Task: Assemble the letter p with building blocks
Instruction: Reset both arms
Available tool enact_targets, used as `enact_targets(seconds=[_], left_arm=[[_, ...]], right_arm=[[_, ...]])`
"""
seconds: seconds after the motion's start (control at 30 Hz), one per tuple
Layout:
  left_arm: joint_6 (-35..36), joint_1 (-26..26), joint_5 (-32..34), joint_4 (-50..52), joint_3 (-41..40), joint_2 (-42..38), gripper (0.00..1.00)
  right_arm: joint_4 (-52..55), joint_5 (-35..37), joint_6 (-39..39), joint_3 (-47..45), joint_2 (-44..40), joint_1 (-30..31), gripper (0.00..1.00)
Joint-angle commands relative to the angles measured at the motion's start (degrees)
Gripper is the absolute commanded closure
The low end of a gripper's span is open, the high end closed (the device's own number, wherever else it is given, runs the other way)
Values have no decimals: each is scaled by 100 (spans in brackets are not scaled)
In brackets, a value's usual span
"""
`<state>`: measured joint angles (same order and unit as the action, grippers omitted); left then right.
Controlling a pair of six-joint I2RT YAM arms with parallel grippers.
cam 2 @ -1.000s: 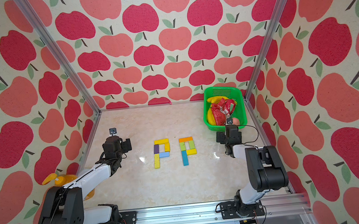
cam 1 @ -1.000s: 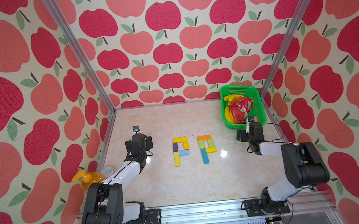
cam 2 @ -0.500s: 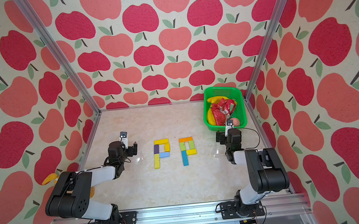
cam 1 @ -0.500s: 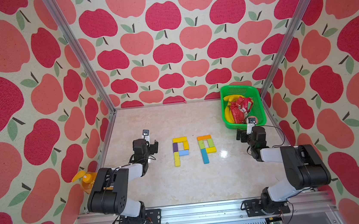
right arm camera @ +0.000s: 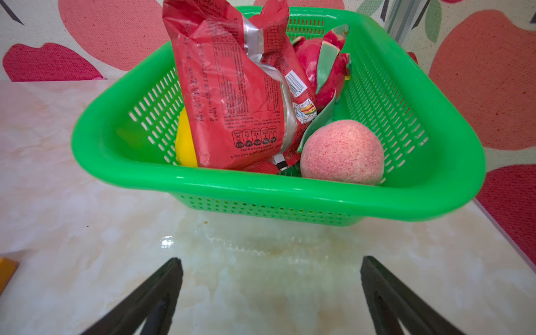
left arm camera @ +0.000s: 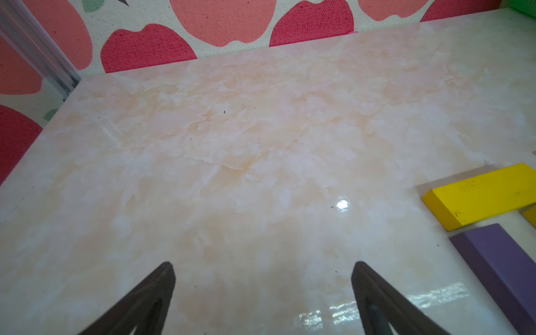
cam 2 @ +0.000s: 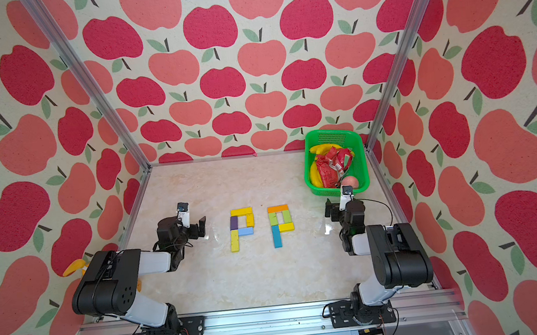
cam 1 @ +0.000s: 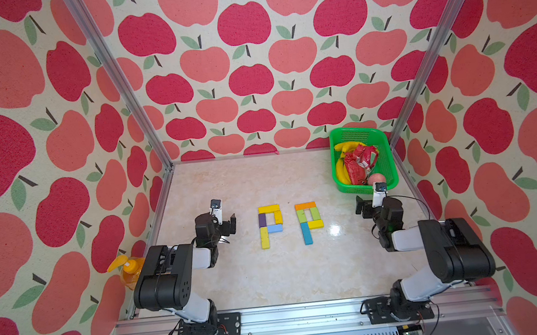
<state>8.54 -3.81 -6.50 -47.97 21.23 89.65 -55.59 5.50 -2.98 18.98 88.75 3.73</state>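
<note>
My left gripper [left arm camera: 262, 265] and right gripper [right arm camera: 271, 261]: both wide open, empty, parked clear. Yellow-purple P [cam 1: 265, 239] and orange-green P [cam 1: 306, 233] look complete, edges butted. I judge nothing needs holding.

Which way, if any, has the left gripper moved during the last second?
Yes. In a top view the left gripper has shifted sideways toward the yellow-topped letter p and slightly back toward the base rail.

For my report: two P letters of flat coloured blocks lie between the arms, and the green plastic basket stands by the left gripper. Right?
No: the green plastic basket stands by the right gripper, as both top views show. The two block P letters lie between the arms.
</note>
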Motion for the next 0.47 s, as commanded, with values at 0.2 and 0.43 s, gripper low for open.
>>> enact_targets(seconds=[0.2, 0.43], left_arm=[[-75, 169, -158, -144, 149, 22, 2], [-203, 335, -378, 103, 276, 27, 2]], right_arm=[[-211, -141, -7, -8, 28, -22, 1], [-214, -142, -1, -9, 25, -22, 1]])
